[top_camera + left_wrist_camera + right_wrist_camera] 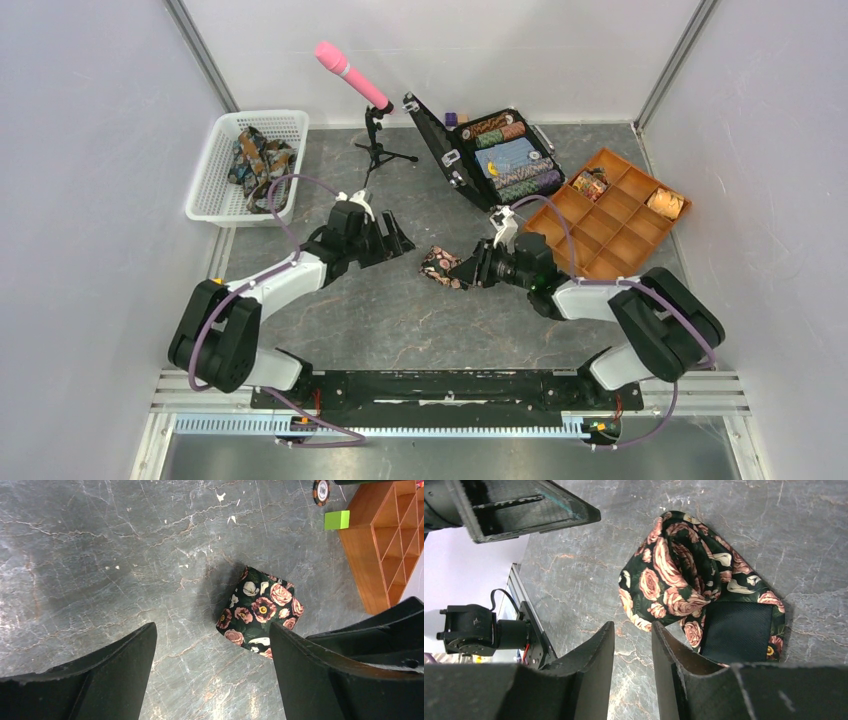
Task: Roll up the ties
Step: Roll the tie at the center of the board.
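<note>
A dark tie with pink roses lies in a loose coil on the grey table between the two arms. In the right wrist view the tie sits just beyond my right gripper. Its plain dark underside faces up beside the right finger. The jaws stand a narrow gap apart with only table between them. My left gripper is wide open over bare table, with the tie at its right fingertip. From above, the left gripper is to the tie's upper left and the right gripper is at its right edge.
A white basket at the far left holds several loose ties. An orange compartment tray at the right holds two coiled ties. An open black case of poker chips and a pink microphone on a tripod stand at the back.
</note>
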`<state>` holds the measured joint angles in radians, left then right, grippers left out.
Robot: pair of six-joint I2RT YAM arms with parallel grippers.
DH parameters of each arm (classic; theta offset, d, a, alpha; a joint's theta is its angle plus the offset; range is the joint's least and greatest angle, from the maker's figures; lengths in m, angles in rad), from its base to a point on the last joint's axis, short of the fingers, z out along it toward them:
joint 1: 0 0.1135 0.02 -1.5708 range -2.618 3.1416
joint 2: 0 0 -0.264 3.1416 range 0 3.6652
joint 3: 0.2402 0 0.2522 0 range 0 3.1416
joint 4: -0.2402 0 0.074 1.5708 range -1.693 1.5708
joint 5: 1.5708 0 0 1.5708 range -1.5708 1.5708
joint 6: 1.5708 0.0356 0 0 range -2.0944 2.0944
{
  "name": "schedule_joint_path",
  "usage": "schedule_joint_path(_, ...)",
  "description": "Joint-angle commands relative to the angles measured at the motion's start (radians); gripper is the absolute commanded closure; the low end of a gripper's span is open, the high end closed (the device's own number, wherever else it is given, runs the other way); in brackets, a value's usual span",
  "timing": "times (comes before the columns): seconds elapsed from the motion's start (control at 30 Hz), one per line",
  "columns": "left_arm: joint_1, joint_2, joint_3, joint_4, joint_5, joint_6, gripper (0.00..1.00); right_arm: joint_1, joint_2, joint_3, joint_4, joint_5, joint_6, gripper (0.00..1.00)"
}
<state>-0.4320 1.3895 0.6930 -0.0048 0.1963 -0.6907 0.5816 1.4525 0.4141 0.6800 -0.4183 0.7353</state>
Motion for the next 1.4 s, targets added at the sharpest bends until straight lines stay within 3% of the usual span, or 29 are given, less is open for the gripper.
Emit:
schedule_joint_path(0.0,-0.021,0.019,0.006,0.060,0.030,-0.025,0.13,0.001,0.064,0.011,0.129,-0.015,0.071,0.62)
schedule_joint_path(0.17,-0.039,0.032,-0.003,0.070,0.025,-0.024,0.14,0.001,0.115,0.021,0.162,-0.009,0.096,0.66)
schedule_joint_path(0.6,-0.047,0.046,-0.024,0.105,0.030,-0.024,0.12,0.001,0.184,0.061,-0.062,0.140,0.050,0.69)
schedule_joint_path(1.0,-0.089,0.095,-0.025,0.216,0.114,0.027,0.13,0.001,0.149,0.077,-0.127,0.187,0.040,0.69)
schedule_joint_path(1.37,-0.118,0.105,-0.047,0.243,0.085,0.093,0.16,0.000,0.054,0.122,-0.227,0.176,-0.040,0.65)
